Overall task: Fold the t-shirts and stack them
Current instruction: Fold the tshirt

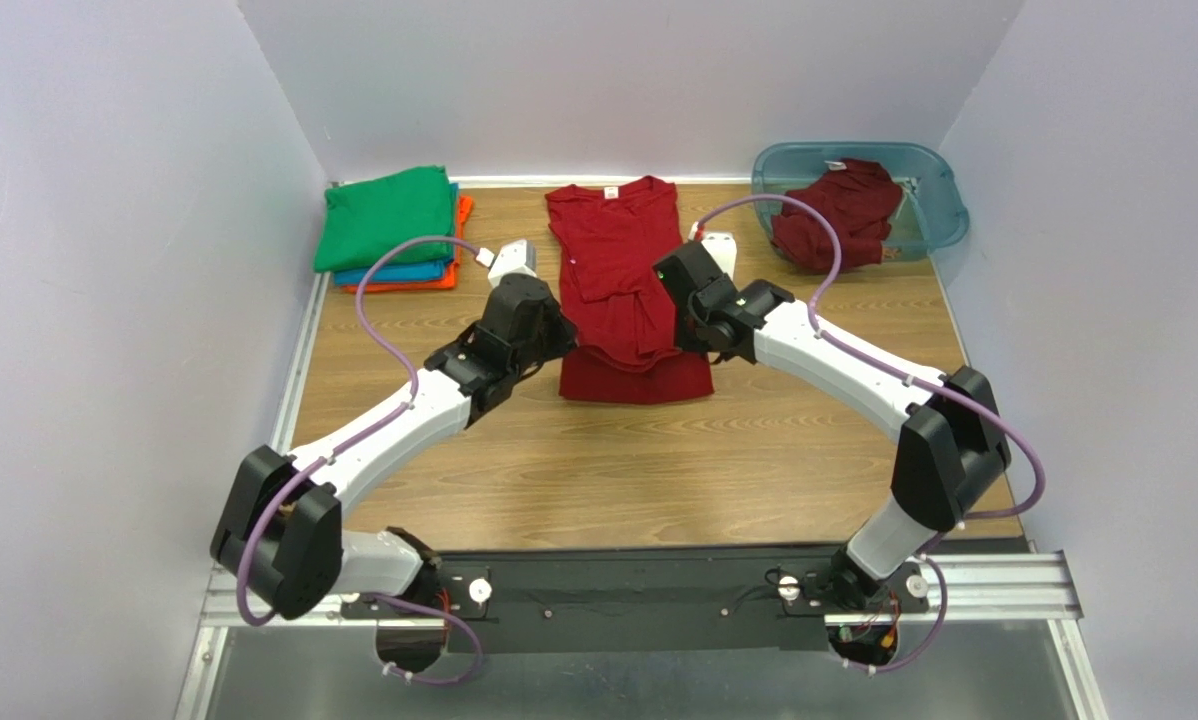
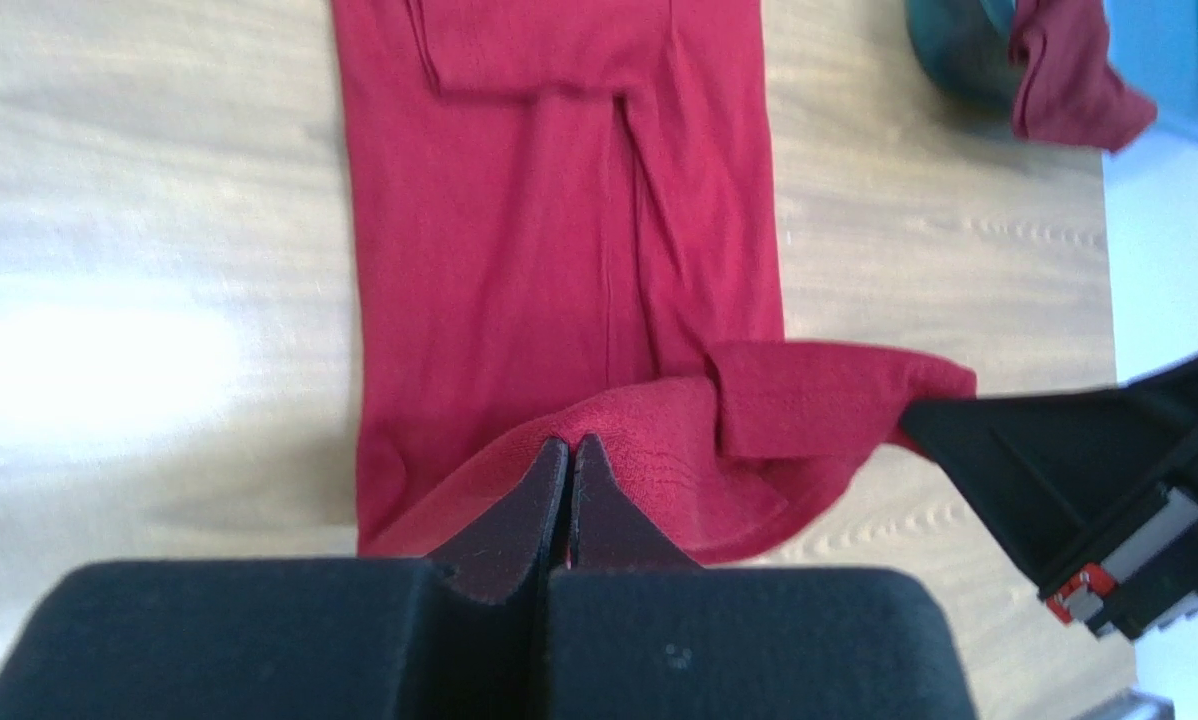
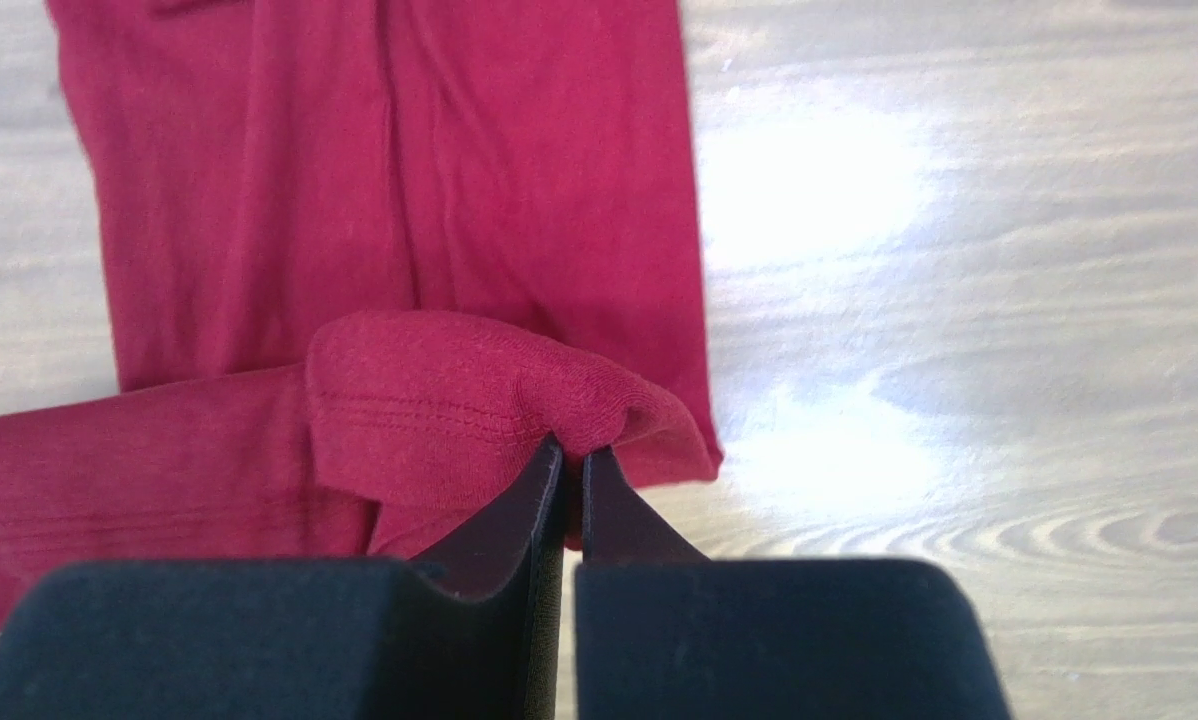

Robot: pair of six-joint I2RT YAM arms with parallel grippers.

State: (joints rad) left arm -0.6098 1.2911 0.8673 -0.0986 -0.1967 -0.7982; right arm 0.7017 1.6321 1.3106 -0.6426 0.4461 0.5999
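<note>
A dark red t-shirt [image 1: 613, 240] lies lengthwise on the wooden table, collar to the far side and sleeves folded in. Its near hem is lifted off the table at both corners. My left gripper [image 1: 556, 332] is shut on the hem's left corner [image 2: 635, 435], the fabric bunching over its tips [image 2: 571, 444]. On the right corner [image 3: 590, 398], my right gripper [image 3: 572, 450] is shut as well; it stands at the shirt's right side [image 1: 677, 308]. A folded stack sits at the back left: green t-shirt [image 1: 387, 218] on top, blue [image 1: 410, 276] and orange [image 1: 464, 213] beneath.
A translucent teal tub [image 1: 928, 203] at the back right holds a second dark red t-shirt [image 1: 846, 210], crumpled and draped over its rim [image 2: 1079, 83]. White walls close in the table on three sides. A metal rail [image 1: 1011, 585] runs along the near edge.
</note>
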